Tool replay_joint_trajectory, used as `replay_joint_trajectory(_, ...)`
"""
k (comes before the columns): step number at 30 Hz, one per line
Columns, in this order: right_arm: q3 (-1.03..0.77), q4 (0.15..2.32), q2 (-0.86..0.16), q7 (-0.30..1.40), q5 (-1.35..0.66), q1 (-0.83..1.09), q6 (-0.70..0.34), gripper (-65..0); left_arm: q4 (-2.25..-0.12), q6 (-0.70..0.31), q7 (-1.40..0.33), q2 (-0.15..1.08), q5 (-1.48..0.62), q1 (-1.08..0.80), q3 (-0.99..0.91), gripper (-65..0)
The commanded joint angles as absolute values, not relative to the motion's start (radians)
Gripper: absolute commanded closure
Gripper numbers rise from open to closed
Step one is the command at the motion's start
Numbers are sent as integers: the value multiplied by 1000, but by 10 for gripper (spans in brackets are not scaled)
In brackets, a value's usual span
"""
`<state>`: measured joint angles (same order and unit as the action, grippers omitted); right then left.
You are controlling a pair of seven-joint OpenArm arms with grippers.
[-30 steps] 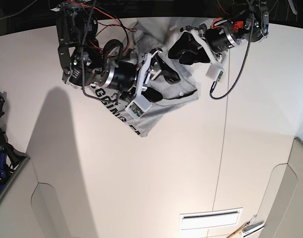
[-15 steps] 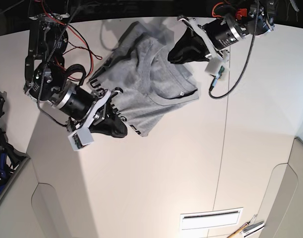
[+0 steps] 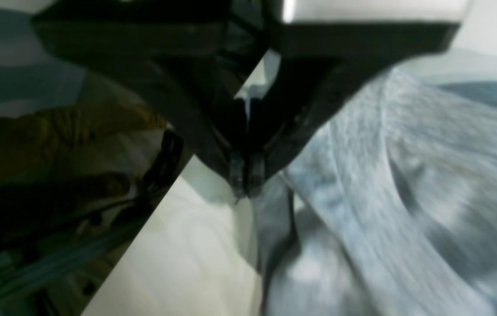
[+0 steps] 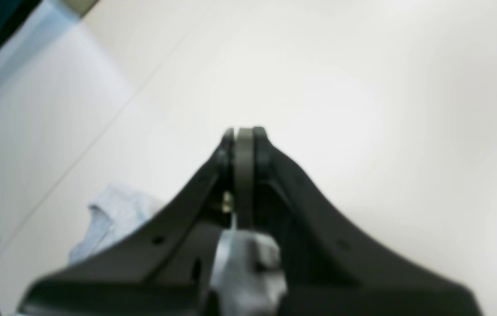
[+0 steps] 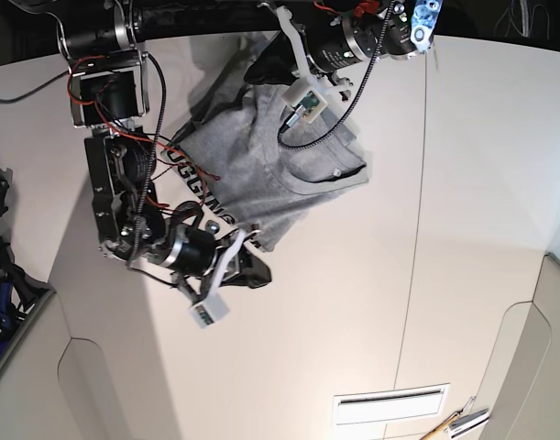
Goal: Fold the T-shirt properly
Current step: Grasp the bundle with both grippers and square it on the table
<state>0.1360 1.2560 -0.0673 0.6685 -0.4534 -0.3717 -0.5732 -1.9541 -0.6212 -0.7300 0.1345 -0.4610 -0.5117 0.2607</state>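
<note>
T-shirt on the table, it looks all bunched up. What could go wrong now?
1. The right hand is shut above the light grey cotton T-shirt, perhaps holding no cloth; its fold might move nothing.
2. The left hand is shut at the shirt's rim near the table's edge; a tug could drag it off.
3. The shirt lies rumpled; folding now may trap creases.

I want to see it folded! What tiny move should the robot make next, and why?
Probably open the right gripper and ease it onto the T-shirt's nearest corner: its jaws are shut above the rumpled shirt, perhaps holding nothing.
</note>
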Motion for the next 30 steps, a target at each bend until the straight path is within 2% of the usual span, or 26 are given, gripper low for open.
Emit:
replay_joint_trajectory(1,173,1247,-63,646,-471,-412,-584,0,-1945,-628,-710,133,-479,-501,263,0)
replay_joint_trajectory(7,328,1211,-65,636,-342,-434,-584,0,-1834,-627,-722,133,-472,-443,261,0)
replay_joint_trajectory(12,331,1208,-93,636,-321,-434,-582,0,-1805,-609,-726,134,-384,-437,200,0)
replay_joint_trajectory(17,330,1209,-152,655,-361,-416,-581,0,-1778,-610,-725,137,-382,-402,72,0)
replay_joint_trajectory(24,298,1249,-222,686,-440,-293,-581,0,-1673,-596,-725,167,-376,-237,-18,0)
replay_joint_trajectory(30,184,1431,-218,708,-533,-107,-585,0,-1542,-579,-722,167,-373,-115,-20,0)
